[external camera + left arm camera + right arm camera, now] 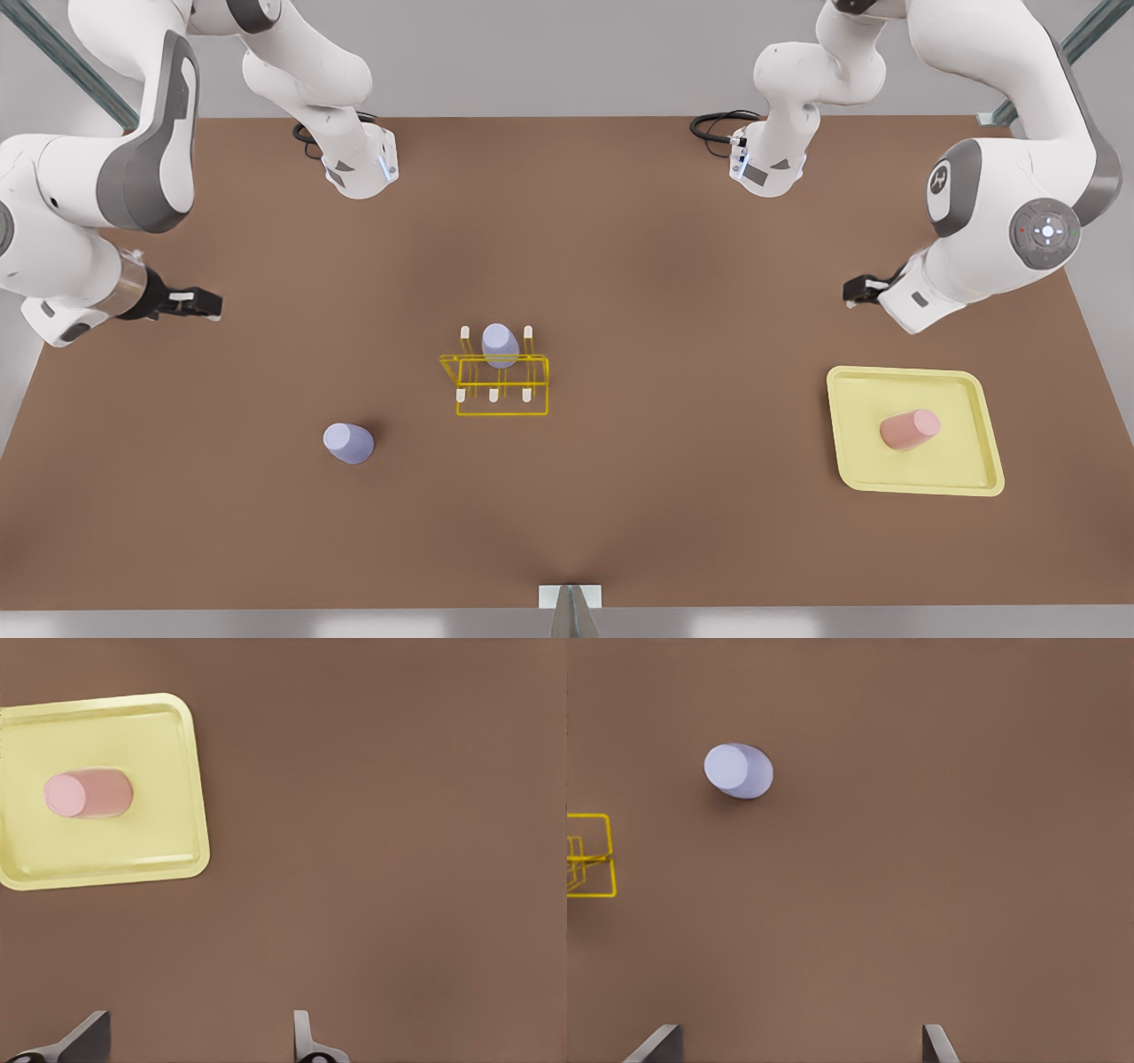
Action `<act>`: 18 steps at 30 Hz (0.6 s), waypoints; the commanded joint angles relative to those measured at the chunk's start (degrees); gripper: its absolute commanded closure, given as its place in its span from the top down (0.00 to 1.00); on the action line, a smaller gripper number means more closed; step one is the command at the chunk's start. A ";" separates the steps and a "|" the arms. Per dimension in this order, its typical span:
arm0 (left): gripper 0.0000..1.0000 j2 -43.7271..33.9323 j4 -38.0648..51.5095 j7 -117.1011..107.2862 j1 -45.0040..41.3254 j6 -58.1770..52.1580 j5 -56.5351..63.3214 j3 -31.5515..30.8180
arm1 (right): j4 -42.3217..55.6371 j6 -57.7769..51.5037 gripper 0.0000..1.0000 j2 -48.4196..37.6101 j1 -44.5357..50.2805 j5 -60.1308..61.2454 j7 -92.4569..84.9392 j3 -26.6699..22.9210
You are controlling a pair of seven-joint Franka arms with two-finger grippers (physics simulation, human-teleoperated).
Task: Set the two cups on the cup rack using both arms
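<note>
Simulated robot lab; bare brown table [620, 266] flanked by two white arms [106, 177].

Brown table [620, 266], yellow rack [501, 386], lavender cup [348, 443], tray [979, 470]

My left gripper [195, 1041] hangs above the bare brown table [381, 859], its two dark fingertips [84, 1038] spread wide apart with nothing between them. Well away from them lies a pale-yellow tray [168, 850]. A pink cup [89, 794] sits inside the tray, near its middle.
</note>
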 commanded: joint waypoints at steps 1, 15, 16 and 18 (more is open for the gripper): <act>1.00 0.14 -0.02 -6.19 -0.09 4.21 -0.48 0.03 | 0.07 3.33 1.00 -0.08 -0.28 0.08 -1.11 -0.02; 1.00 26.86 5.87 21.14 18.63 32.50 -7.42 2.49 | -3.35 38.48 1.00 21.89 5.08 1.40 0.03 0.86; 1.00 27.21 5.61 21.14 18.63 33.65 -7.33 2.40 | -4.05 39.80 1.00 21.80 5.87 1.67 0.20 0.86; 1.00 27.57 3.15 21.14 18.72 38.22 -6.98 2.40 | -4.41 42.09 1.00 22.77 7.28 1.58 2.14 0.86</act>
